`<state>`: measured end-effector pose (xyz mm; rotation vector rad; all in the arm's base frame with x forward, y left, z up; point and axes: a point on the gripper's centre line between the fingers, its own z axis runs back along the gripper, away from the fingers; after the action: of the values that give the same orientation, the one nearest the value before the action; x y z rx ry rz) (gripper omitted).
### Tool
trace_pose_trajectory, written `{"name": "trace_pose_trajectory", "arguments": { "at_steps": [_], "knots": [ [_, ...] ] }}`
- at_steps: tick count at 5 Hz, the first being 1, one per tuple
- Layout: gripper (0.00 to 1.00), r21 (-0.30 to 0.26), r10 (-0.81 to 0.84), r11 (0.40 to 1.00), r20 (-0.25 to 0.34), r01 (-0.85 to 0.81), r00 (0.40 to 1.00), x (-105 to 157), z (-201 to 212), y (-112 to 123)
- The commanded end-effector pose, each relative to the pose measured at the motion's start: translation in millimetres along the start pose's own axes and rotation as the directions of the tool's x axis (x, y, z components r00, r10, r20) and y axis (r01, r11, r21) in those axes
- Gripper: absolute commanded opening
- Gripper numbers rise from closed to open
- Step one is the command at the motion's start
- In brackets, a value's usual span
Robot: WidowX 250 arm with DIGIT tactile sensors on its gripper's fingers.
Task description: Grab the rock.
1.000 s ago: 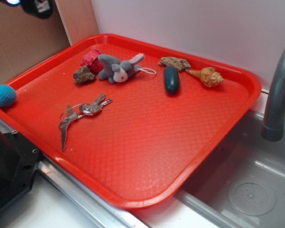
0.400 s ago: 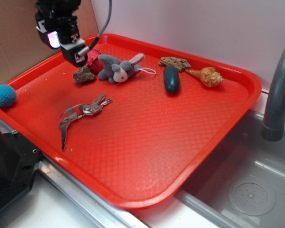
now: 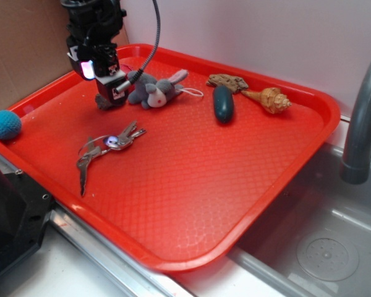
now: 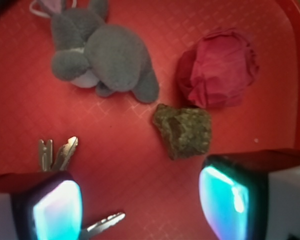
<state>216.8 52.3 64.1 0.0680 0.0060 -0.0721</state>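
We are swinging our gripper [image 4: 140, 210] in from the tray's [image 3: 191, 204] corner. It is now hovering above the rock [image 4: 183, 130], fingers [image 4: 52, 210] spread open and empty, nearly lined up for the descent.

I see the surface, a red tray [image 3: 191, 204], carrying: rock [image 4: 182, 130], grey plush [image 3: 153, 88], red crumpled lump [image 4: 219, 75], keys [image 3: 105, 148], teal oblong [image 3: 223, 103], wood piece [image 3: 227, 81], shell [image 3: 269, 99].
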Motion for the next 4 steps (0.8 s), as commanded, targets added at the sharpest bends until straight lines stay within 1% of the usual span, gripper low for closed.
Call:
{"name": "trace_pose_trajectory", "arguments": {
  "at_steps": [1, 2, 3, 4],
  "knots": [
    [1.0, -0.036, 0.093, 0.995, 0.053, -0.091, 0.994, 2.7, -1.8, 30.4],
    [1.0, -0.083, 0.101, 0.992, 0.052, -0.097, 0.993, -5.5, -4.5, 27.1],
    [1.0, -0.087, 0.072, 0.994, 0.016, -0.07, 0.997, 8.6, -39.5, 44.7],
    [1.0, -0.07, 0.032, 0.997, -0.004, -0.032, 0.999, 13.9, -55.8, 38.0]
  ]
}}
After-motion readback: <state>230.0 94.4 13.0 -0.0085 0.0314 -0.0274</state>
